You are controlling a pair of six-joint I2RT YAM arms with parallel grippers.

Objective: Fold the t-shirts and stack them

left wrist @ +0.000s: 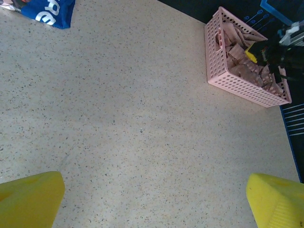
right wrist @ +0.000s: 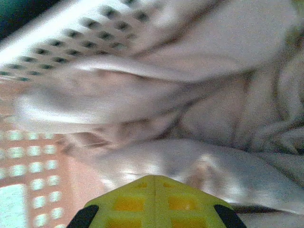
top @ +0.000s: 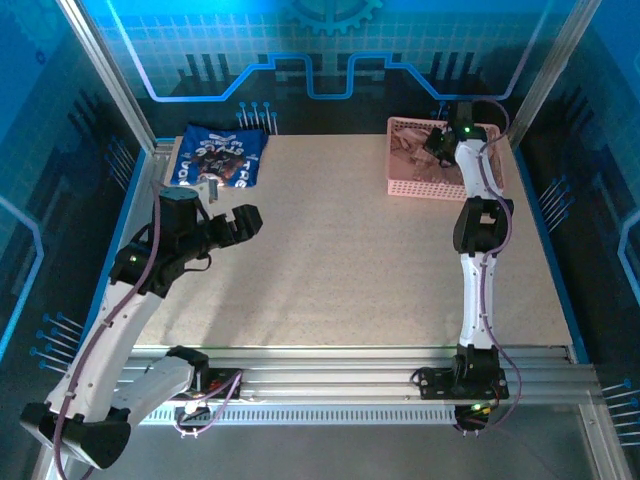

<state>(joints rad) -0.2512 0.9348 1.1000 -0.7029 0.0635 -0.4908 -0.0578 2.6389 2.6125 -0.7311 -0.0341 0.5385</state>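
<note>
The flat, beige speckled tabletop (top: 380, 260) carries two things, well apart, both at its far edge. A folded navy blue cloth t-shirt with white-and-red print (top: 218, 157) lies flat at the far left corner. A rigid pink plastic lattice basket (top: 420, 187) stands upright at the far right corner.

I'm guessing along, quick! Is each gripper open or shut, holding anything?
Left gripper: open, holding nothing.
Right gripper: shut against the pink t-shirt; a hold on it cannot be told.
</note>
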